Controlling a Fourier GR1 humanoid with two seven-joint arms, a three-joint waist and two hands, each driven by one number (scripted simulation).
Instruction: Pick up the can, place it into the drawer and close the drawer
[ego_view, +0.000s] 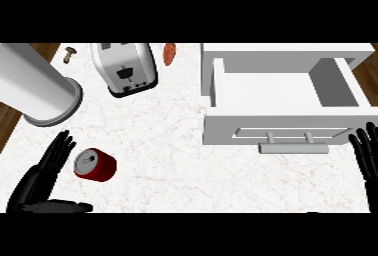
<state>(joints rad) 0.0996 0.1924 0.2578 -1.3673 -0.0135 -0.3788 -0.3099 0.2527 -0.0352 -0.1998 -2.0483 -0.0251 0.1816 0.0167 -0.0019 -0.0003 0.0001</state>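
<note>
Left hand (40, 177) spread open, fingers straight, at lower left; red can (94, 164) upright just beside those fingers. Right hand (365, 157) open at right edge. Beyond, open white drawer (280, 132); farther back, toaster (124, 67).

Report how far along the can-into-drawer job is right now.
Done: nothing beyond the drawer standing open and holding nothing visible. In hand: the left hand is open beside the red can, fingers straight along its left side, not yet curled round it; the can stands on the counter. The right hand rests open at the right edge. Left: grasp, carry, place, close the drawer.
</note>
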